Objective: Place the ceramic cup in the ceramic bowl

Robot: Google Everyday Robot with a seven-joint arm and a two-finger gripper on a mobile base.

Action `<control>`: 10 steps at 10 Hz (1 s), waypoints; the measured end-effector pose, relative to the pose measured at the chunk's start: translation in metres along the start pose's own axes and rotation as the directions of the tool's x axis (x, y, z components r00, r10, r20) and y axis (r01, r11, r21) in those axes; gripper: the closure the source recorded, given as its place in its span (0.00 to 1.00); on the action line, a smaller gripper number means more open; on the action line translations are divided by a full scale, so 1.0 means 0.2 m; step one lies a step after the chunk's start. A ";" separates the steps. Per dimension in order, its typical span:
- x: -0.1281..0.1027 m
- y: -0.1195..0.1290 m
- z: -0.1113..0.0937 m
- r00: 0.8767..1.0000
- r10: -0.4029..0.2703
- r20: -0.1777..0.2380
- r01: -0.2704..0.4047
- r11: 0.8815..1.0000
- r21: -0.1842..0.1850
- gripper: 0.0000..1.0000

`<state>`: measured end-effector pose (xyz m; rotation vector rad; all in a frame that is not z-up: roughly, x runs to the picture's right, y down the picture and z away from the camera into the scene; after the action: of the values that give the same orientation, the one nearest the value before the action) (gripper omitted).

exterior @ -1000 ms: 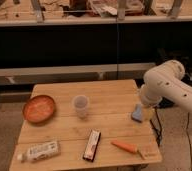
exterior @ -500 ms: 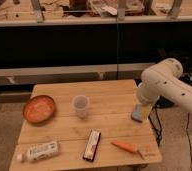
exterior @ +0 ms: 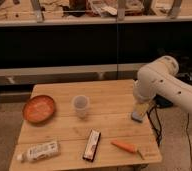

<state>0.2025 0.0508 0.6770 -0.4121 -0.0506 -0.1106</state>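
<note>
The wooden tabletop (exterior: 109,95) carries everything in play as the robot's white arm (exterior: 161,80) leans in from the right. Over the past second its upper joint has drawn slightly leftward, while the claw (exterior: 139,112) hangs where it was, high over the tabletop's right edge. The shift reads as the opening of a reach, with nothing yet grasped. The ceramic bowl (exterior: 39,109) sits empty near the left edge. The ceramic cup (exterior: 81,106) stands upright at mid-tabletop, beside the bowl and well apart from the claw. A white labelled bottle (exterior: 39,151), a dark flat bar (exterior: 91,146) and an orange carrot-like piece (exterior: 125,146) lie along the front. Whether the claw is spread or pressed together cannot be told, as its end shows only as one tan-and-blue mass. The arm's base is cut off at right.
</note>
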 end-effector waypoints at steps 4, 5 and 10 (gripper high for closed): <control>-0.12 -0.06 -0.02 0.999 -0.045 0.003 0.045 0.999 0.019 0.20; -0.12 -0.07 -0.02 0.999 -0.047 0.004 0.047 0.999 0.022 0.20; -0.25 -0.13 -0.04 0.994 -0.110 0.014 0.109 0.993 0.045 0.20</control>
<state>0.1504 0.0293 0.6768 -0.3658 -0.0916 -0.2136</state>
